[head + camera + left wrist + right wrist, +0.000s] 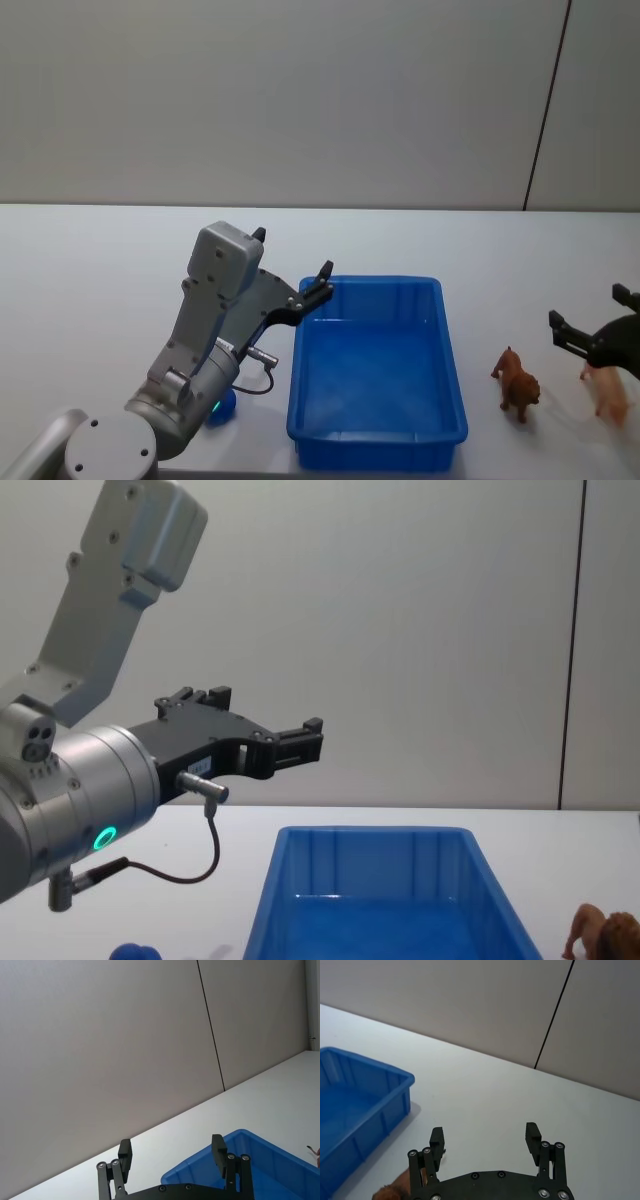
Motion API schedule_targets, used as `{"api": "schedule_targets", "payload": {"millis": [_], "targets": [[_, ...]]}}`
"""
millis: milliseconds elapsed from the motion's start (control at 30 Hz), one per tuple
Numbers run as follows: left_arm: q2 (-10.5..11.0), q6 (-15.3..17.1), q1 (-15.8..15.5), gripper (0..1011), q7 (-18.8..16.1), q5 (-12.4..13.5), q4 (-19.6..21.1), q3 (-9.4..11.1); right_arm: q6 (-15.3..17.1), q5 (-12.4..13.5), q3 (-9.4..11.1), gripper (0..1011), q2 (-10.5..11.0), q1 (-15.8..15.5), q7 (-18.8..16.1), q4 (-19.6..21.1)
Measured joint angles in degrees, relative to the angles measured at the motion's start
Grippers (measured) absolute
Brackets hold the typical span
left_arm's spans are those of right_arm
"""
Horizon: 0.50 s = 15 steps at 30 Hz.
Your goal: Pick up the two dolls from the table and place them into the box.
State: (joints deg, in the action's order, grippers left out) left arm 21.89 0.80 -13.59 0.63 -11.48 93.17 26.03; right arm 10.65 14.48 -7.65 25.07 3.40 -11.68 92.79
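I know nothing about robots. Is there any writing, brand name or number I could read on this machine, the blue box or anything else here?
No text here can be read.
Small pale sticker on the body of the left gripper, seen in the chest view: too small to read.
Blue box: plain walls, no writing to be seen.

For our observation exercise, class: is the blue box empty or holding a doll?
Empty: the box shows a bare blue floor, and the brown animal figure stands outside it on the table.
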Motion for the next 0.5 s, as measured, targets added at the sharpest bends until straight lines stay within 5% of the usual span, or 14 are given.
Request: {"api": "schedule_targets", "payload": {"millis": [500], "targets": [[0.00, 0.00, 0.00, 1001, 0.00, 0.00, 0.00, 0.00, 5.80, -2.86, 0.21, 1001, 1.31, -0.75, -1.65, -0.64]]}}
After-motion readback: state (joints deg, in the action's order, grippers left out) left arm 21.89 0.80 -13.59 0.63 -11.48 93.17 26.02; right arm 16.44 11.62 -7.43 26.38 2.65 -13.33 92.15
